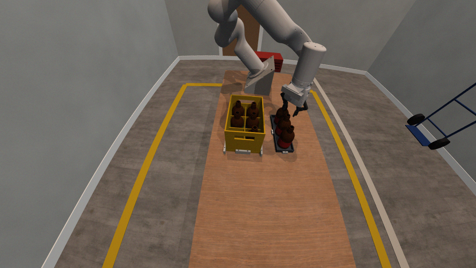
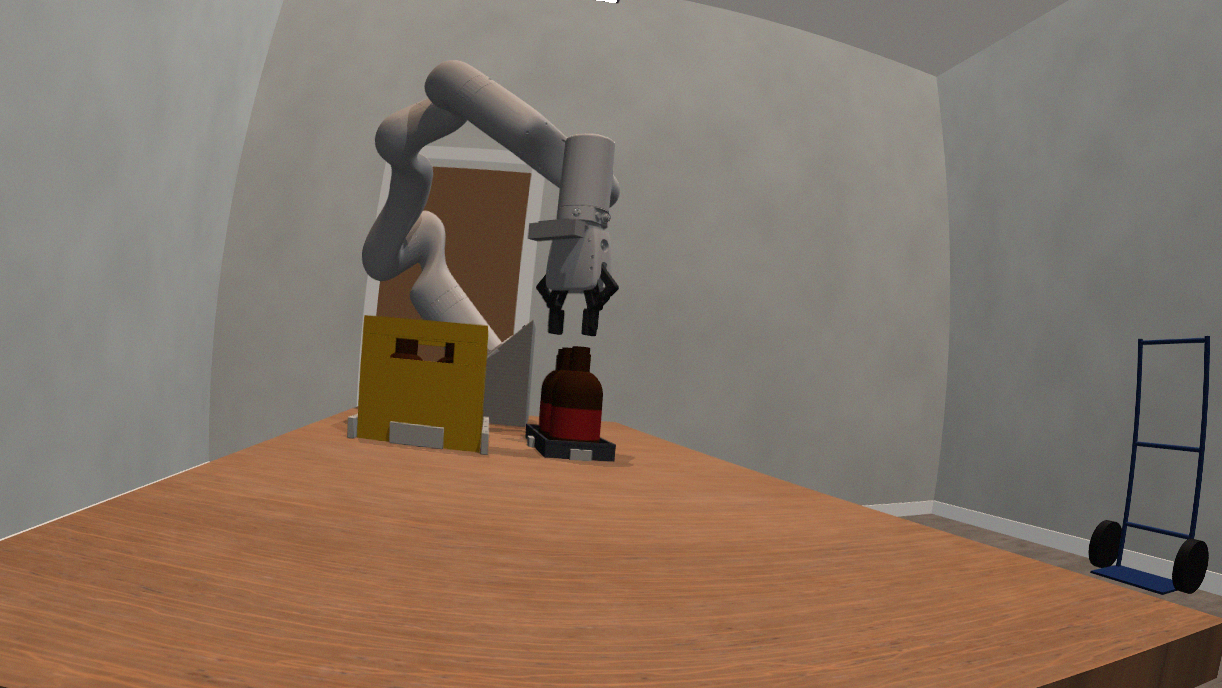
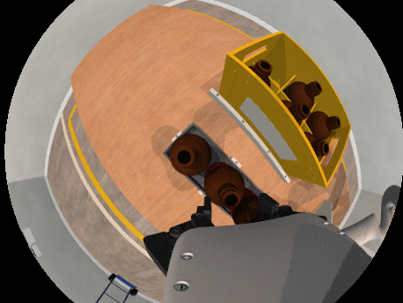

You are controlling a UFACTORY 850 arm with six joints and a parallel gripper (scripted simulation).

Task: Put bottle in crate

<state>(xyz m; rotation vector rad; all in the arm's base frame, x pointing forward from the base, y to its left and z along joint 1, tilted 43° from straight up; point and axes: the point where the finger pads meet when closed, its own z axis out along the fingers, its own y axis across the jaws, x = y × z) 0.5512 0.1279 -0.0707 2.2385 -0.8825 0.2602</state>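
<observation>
Three brown bottles with red labels (image 2: 571, 399) are seen standing upright in one row inside a dark tray (image 2: 602, 449) on the wooden counter (image 2: 598, 564). Their bodies are round and dark, with short narrow necks and open mouths, as shown in the wrist view. The tray is placed just beside the yellow crate (image 1: 244, 139), not touching it. In the crate, five bottles of the same kind (image 1: 237, 109) are held in a grid of slots, and the slot at the near left corner is seen without a bottle. The arm (image 2: 504, 106) is bent high over the counter, with the last link pointed straight down. The tool (image 2: 577, 321) is held above the far end of the row of bottles, apart from their necks. Its fingers (image 2: 590, 319) are partly spread, and nothing is held between them.
</observation>
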